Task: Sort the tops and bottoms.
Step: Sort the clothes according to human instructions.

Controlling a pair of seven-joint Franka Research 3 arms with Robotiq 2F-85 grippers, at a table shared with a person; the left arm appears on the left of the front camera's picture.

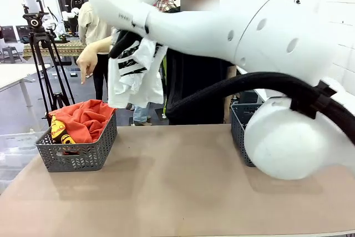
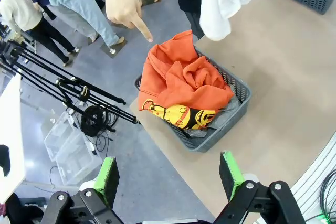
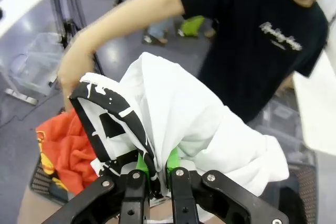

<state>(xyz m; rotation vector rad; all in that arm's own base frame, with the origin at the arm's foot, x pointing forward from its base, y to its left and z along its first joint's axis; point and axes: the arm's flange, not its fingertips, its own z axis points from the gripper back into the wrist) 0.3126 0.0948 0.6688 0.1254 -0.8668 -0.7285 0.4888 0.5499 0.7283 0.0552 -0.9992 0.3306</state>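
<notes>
Two grey baskets sit on your table: one (image 1: pixel 77 151) near the left edge holds the orange top (image 1: pixel 83 119) over a grey garment (image 2: pixel 227 113), another (image 1: pixel 239 131) stands at the right. Your right gripper (image 3: pixel 156 174) is clamped on the white top (image 1: pixel 133 73), hanging above the table. Your left gripper (image 2: pixel 169 179) gapes wide, holding nothing. A person's hand (image 2: pixel 126 3) points at the left basket.

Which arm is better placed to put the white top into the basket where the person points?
The right gripper: it is shut on the white top, hanging near the left basket. The left gripper is open, holding nothing.
</notes>
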